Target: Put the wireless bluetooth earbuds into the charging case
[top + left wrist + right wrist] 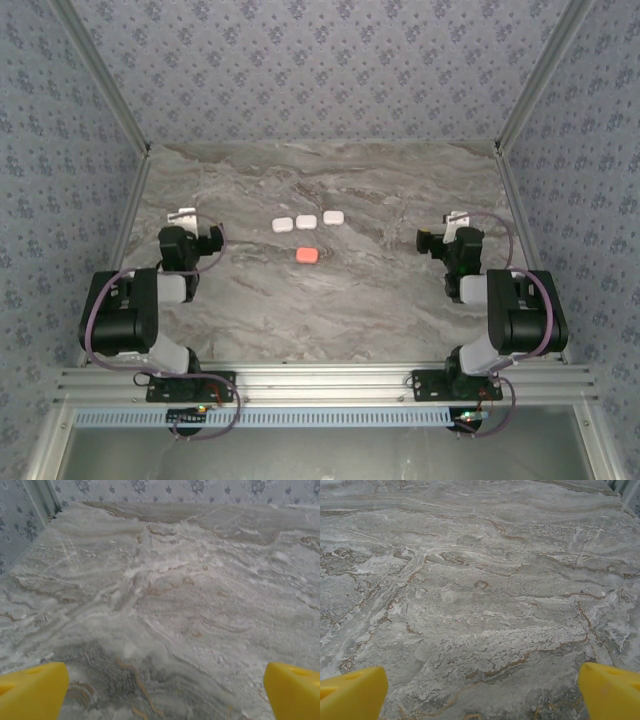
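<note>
Both arms are sitting folded back by their bases, well apart from the items. The left gripper [183, 216] is hanging released over the bare marble table [380, 300], its yellow fingertips [32, 692] spread wide and nothing between them. The right gripper [458, 219] is hanging the same way, its pads [610, 690] wide apart and empty. Three white cases [307, 221] are lying in a short row mid-table, slanting slightly away toward the right. One salmon-orange case [307, 255] is lying just nearer the arms, in front of the middle one. The earbuds are too small to make out from here.
</note>
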Motion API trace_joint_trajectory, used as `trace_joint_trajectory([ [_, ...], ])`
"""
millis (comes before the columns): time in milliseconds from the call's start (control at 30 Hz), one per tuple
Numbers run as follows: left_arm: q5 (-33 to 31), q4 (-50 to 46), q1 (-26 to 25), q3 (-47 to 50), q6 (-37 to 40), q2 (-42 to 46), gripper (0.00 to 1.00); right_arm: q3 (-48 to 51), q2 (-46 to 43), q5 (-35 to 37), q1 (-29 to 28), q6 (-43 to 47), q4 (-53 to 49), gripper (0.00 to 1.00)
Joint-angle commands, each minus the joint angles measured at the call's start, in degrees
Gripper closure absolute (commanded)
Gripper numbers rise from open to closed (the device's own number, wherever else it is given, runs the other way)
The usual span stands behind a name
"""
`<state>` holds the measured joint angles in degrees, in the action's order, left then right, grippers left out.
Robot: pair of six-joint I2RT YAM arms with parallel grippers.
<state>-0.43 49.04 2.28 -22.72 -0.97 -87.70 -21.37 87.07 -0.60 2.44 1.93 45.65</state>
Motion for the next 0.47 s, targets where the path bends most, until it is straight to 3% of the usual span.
trace_joint_trajectory([
  [0, 1.0, -1.9, 0.0, -0.7, -1.0, -0.2, 0.01, -1.0, 0.2, 1.4, -0.3, -0.7, 0.3, 0.00],
  [433, 0.1, -2.4, -0.5, -0.8, -0.8, -0.1, 0.01, -1.0, 0.2, 1.6, -0.5, -0.6, 0.3, 0.00],
])
